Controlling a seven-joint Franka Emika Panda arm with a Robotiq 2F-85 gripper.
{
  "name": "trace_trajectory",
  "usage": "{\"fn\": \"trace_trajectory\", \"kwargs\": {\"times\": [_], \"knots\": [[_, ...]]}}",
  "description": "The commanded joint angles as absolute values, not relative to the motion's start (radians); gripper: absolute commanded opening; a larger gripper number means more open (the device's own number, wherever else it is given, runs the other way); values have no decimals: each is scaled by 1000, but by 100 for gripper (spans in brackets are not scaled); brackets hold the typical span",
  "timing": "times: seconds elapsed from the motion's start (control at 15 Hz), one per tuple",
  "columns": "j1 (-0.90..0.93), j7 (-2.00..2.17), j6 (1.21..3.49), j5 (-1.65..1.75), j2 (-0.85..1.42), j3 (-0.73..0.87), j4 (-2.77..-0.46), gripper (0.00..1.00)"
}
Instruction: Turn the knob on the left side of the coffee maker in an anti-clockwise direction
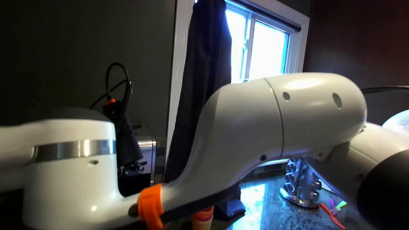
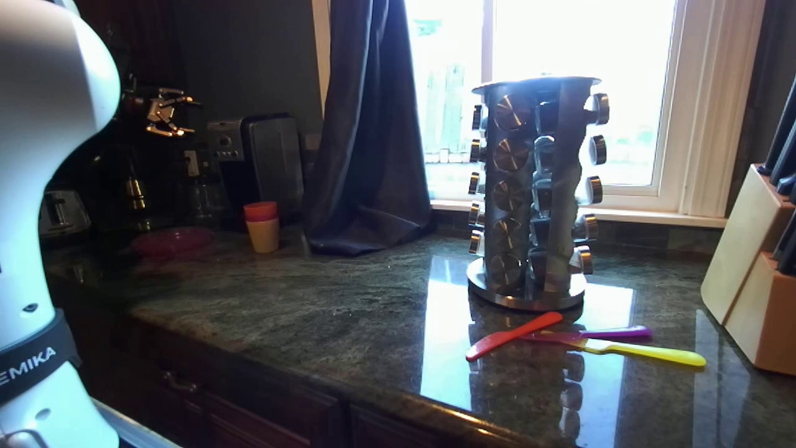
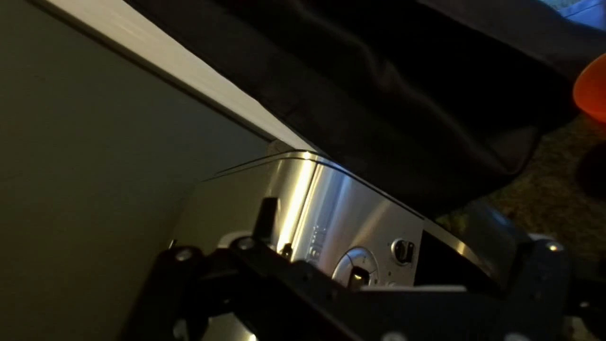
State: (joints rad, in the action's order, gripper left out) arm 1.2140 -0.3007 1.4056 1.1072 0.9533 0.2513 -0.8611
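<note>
Black metal fingers (image 3: pixel 539 270), spread wide, empty, partly block the wrist view of the boxy brushed-silver coffee maker (image 3: pixel 350 215), so its round silver knob (image 3: pixel 402 251) might be mistaken for another.
</note>
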Motion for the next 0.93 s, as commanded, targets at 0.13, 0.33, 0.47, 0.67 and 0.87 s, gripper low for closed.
{"fn": "trace_trajectory", "kwargs": {"times": [0.13, 0.33, 0.47, 0.67, 0.87], "knots": [[1163, -302, 1442, 960, 773, 186, -873, 100], [1132, -258, 1473, 898, 670, 172, -902, 100], [1107, -236, 1488, 845, 601, 162, -929, 100], [1107, -263, 1469, 855, 629, 182, -860, 100], [1096, -253, 1473, 838, 592, 172, -889, 100]]}}
